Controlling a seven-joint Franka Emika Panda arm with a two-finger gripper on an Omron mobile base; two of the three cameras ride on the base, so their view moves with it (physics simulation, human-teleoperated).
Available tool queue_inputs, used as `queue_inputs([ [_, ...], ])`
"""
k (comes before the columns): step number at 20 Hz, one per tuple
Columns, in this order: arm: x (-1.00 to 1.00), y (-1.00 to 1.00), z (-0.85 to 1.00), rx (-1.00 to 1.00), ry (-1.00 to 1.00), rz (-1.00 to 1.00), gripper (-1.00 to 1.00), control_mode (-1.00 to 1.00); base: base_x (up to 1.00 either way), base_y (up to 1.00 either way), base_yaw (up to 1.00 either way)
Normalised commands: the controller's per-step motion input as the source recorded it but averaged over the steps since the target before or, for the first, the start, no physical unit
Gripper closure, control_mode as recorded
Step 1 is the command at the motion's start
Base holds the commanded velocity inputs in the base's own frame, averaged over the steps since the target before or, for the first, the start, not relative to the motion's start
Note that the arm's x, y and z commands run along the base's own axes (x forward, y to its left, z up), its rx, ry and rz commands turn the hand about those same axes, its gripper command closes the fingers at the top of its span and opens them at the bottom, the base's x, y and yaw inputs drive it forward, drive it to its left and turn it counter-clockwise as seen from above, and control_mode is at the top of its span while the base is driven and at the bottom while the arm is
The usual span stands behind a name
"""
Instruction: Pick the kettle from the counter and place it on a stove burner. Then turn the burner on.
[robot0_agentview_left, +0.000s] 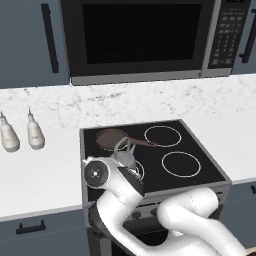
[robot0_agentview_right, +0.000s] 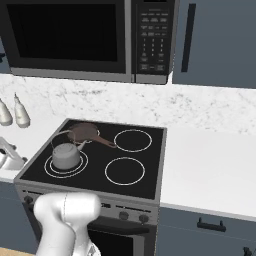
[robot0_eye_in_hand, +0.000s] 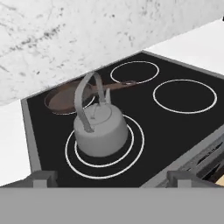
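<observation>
Now the kettle (robot0_eye_in_hand: 100, 131) sits upright inside the double-ringed stove burner (robot0_eye_in_hand: 135, 151) at the near left of the cooktop, the brown frying pan (robot0_eye_in_hand: 65, 98) just beyond it. Nearer than the kettle, the tool (robot0_eye_in_hand: 111, 177) stands wide open, holding nothing.

From behind the arm on its left, we look forward and down over the cooktop (robot0_agentview_left: 200, 155), with the microwave (robot0_agentview_left: 145, 37) at twelve o'clock and the white surface (robot0_agentview_left: 40, 175) stretching toward nine. From the right rear we face the same cooktop (robot0_agentview_right: 155, 145) and microwave (robot0_agentview_right: 75, 35), now with the surface (robot0_agentview_right: 210, 170) running toward three o'clock. Both views share the four ringed burners, the kettle (robot0_agentview_left: 125, 157) and the backsplash. Our hand camera sits low and close at the stove's front edge, tilted, facing the kettle (robot0_eye_in_hand: 99, 129) just ahead at twelve.
</observation>
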Motion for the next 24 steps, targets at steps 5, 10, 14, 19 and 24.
queue_inputs([
  [5,-0.78,1.00,-0.91,-0.21,-0.07,0.20,-1.00,-1.00,0.00,0.00,0.00],
  [10,-0.49,1.00,-0.97,-0.14,-0.13,0.15,-1.00,-1.00,0.00,0.00,0.00],
  [14,-0.02,0.89,-0.94,-0.16,-0.23,0.09,-1.00,-1.00,0.00,0.00,0.00],
  [19,-0.02,-0.48,-0.56,-0.18,-0.31,0.01,-1.00,-1.00,0.00,0.00,0.00],
  [24,0.03,-0.57,-0.26,-0.02,-0.13,0.02,-1.00,-1.00,0.00,0.00,0.00],
])
